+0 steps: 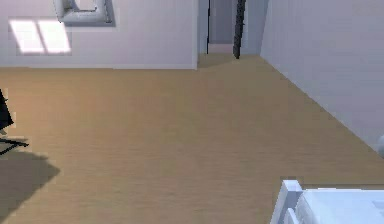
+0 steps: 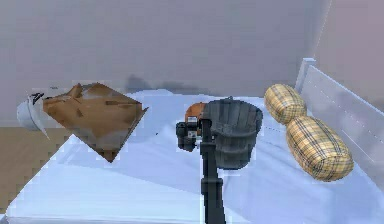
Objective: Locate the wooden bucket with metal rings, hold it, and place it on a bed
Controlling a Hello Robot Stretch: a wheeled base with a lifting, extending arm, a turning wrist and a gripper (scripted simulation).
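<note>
On the bed point(image 2: 110, 185), a brown tilted slab point(image 2: 92, 118) lies at the left. Mid-bed, the pincer point(image 2: 186, 134) sits just beside the grey bucket point(image 2: 238, 132), whose inside is dark; whether it grips the bucket I cannot tell. Two plaid pillows point(image 2: 320, 150) lie right.

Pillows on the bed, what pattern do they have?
The pillows are tan plaid with dark crossing stripes, clearest in the arm side view.

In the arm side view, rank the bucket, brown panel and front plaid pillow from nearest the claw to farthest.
1. Bucket, at the gripper, centre.
2. Brown panel, on the left.
3. Plaid pillow, far right.
</note>
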